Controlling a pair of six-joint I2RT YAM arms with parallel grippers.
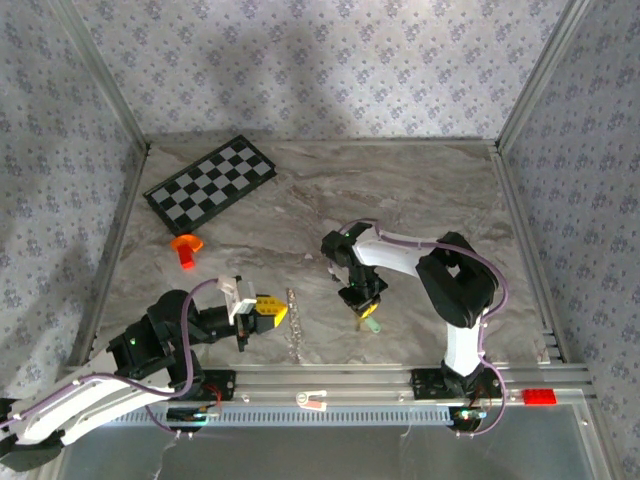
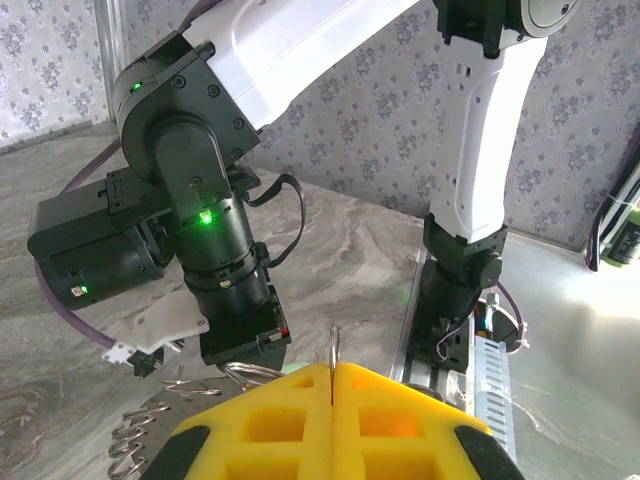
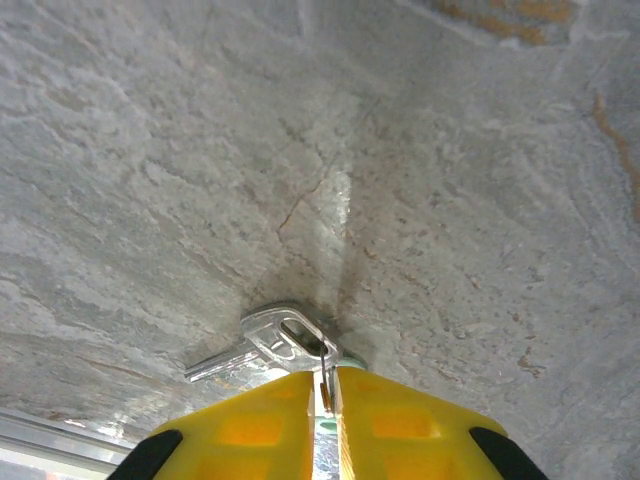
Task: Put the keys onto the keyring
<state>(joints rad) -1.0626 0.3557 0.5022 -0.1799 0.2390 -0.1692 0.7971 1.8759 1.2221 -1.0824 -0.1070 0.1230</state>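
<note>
The keyring (image 1: pixel 292 322) is held up on edge above the table's front, a thin silvery ring fringed with small wire loops. My left gripper (image 1: pixel 280 313) is shut on it. In the left wrist view the ring's wire (image 2: pixel 334 342) rises from between the closed yellow fingers (image 2: pixel 270 420), and its small wire loops run round its edge at lower left. My right gripper (image 1: pixel 362 308) points down at the table over the mint-green key (image 1: pixel 370 323). In the right wrist view its jaws (image 3: pixel 328 372) stand a narrow gap apart. A small wire loop sits in that gap, hooked through a flat silver key (image 3: pixel 262 347).
A black-and-white checkerboard (image 1: pixel 210 183) lies at the back left, with an orange plastic piece (image 1: pixel 186 247) in front of it. An aluminium rail (image 1: pixel 330 380) runs along the near edge. Patterned walls close in the table on three sides.
</note>
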